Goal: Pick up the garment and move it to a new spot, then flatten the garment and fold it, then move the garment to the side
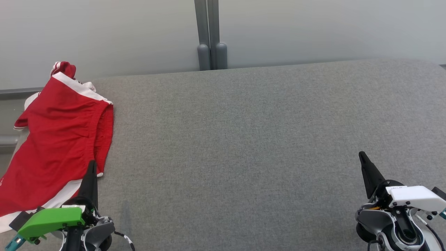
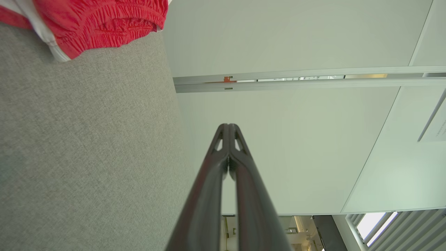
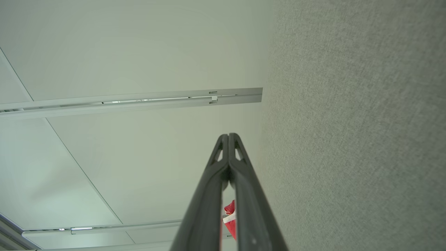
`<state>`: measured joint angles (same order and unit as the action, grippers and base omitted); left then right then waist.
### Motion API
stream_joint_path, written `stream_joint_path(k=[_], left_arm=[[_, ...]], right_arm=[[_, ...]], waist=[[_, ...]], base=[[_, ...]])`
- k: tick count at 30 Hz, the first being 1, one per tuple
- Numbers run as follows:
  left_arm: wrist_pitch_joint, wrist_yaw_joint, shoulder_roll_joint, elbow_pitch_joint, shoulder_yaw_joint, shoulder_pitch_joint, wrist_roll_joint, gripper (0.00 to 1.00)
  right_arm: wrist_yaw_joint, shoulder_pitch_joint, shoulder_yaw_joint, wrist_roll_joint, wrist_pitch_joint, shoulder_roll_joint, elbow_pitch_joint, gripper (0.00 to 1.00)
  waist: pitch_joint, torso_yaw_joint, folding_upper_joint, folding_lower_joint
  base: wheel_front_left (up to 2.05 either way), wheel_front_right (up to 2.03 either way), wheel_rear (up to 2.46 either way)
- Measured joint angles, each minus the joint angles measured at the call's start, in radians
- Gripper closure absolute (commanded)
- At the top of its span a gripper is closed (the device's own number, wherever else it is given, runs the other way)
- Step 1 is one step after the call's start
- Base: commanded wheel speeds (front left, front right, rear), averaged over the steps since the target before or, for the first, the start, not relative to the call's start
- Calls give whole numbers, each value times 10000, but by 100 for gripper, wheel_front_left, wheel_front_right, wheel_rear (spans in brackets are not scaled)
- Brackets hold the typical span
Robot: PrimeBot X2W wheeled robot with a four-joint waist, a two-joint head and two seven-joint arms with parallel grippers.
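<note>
The red shorts (image 1: 59, 139) lie at the grey table's (image 1: 244, 139) left edge, long axis running away from me, just beside my left gripper (image 1: 92, 165), clenched empty; my right gripper (image 1: 362, 157), also clenched empty, is well apart

The surface (image 1: 244, 139) is showing grey woven cloth, matt and a little rough. The garment (image 1: 62, 139) is looking like thin red cloth with white trim, crinkled at its elastic band. The left tool (image 2: 228, 126) is showing smooth, dark, slightly glossy plastic.

Garment (image 1: 59, 139) cut off at left edge; left claw (image 1: 92, 166) overlaps hem.
</note>
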<state>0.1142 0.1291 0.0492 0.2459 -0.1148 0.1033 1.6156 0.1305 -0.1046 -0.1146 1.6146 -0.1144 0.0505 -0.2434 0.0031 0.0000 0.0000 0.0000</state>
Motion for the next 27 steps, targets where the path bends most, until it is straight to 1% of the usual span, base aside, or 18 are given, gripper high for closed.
stream_joint_path(k=[27], left_arm=[[0,0,0,0,0,0,0,100]], right_arm=[[-2,-1,0,0,0,0,0,100]], waist=[[0,0,0,0]], base=[[0,0,0]])
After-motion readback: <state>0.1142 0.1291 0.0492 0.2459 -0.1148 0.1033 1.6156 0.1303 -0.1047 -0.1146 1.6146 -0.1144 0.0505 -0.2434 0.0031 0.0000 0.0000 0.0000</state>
